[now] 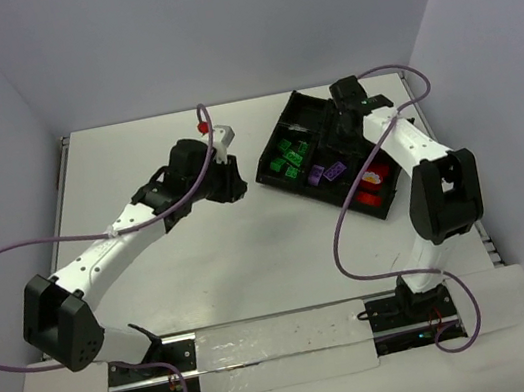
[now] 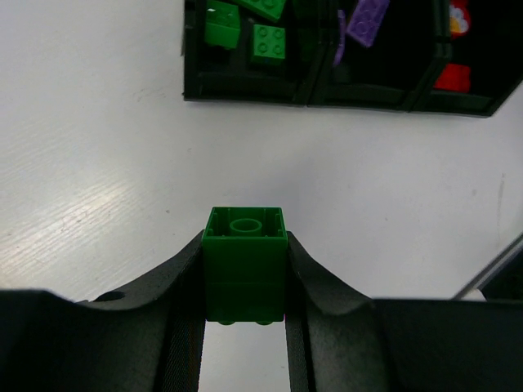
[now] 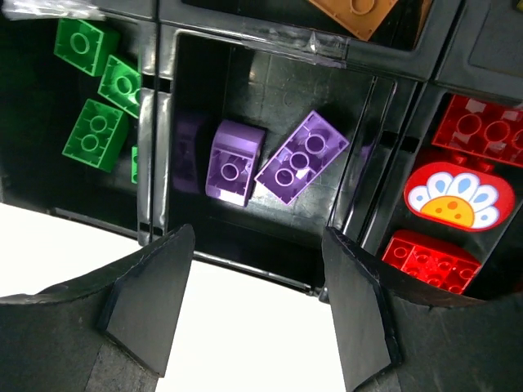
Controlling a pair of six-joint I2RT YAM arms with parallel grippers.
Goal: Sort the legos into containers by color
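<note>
left hand (image 2: 245,249) clamps green lego (image 2: 245,273); right hand (image 3: 255,282) wide above purple legos (image 3: 301,157).

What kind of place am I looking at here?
Likely a robotics lab test cell: a left arm and right arm bolted to a white table, plain walls closing it in, and a black tray of sorted legos.

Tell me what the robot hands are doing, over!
Left gripper shut on green brick. Right gripper open above purple bricks. Nothing between green brick and tray.
</note>
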